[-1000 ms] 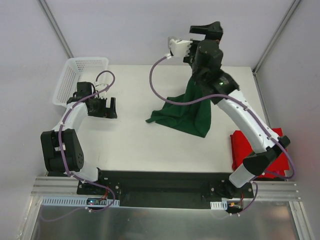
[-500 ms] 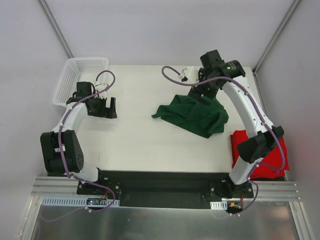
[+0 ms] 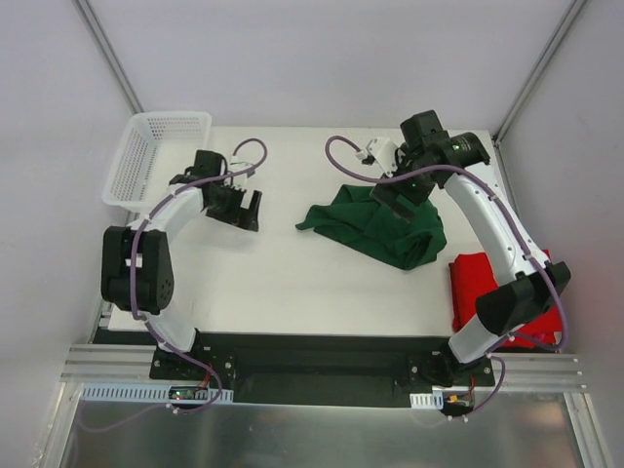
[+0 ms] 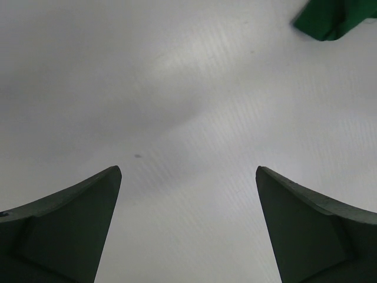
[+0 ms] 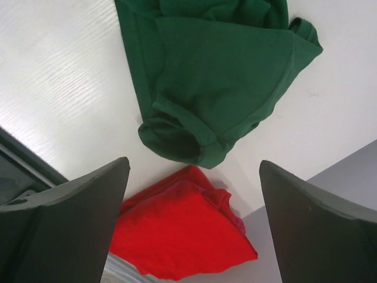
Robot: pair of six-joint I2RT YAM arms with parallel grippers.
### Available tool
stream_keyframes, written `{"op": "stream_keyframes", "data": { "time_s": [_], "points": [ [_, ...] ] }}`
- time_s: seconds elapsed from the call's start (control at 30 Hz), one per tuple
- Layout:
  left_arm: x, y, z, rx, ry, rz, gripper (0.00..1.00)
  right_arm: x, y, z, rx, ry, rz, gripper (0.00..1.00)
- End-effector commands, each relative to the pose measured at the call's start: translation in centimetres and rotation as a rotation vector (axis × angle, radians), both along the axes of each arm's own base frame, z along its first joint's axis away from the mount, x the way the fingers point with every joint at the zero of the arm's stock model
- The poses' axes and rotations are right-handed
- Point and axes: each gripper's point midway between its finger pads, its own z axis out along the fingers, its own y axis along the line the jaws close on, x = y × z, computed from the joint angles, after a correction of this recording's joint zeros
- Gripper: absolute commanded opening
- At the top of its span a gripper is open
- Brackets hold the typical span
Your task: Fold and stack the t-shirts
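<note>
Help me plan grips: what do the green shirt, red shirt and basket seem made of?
Green shirt: soft matte knit, probably cotton; it crumples, with stitched sleeve hems. Red shirt: similar matte cloth, rumpled folds. Basket: white, apparently rigid plastic; open mesh walls hold their shape.

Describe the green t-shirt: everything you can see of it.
The dark green t-shirt looks like soft cotton knit, with a hemmed short sleeve showing. It lies crumpled and unfolded on the white table, right of centre, close beside the red t-shirt. The right gripper hangs open above it, not touching.
</note>
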Motion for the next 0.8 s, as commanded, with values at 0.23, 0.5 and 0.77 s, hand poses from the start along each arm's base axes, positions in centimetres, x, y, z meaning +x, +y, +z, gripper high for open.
{"op": "stream_keyframes", "data": {
  "time_s": [0.23,0.5,0.77],
  "points": [
    [4.0,-10.2,3.3,0.055,-0.111,-0.247,0.99,7.2,-3.9,-5.9,0.136,-0.009,-0.313,0.96],
    [8.6,-14.8,5.5,0.016,-0.209,-0.321,0.99,7.7,-4.8,-8.9,0.196,-0.037,-0.381,0.96],
    [8.2,-18.9,0.5,0.021,-0.128,-0.408,0.99,6.1,-5.8,-10.0,0.194,-0.083,-0.387,0.96]
  ]
}}
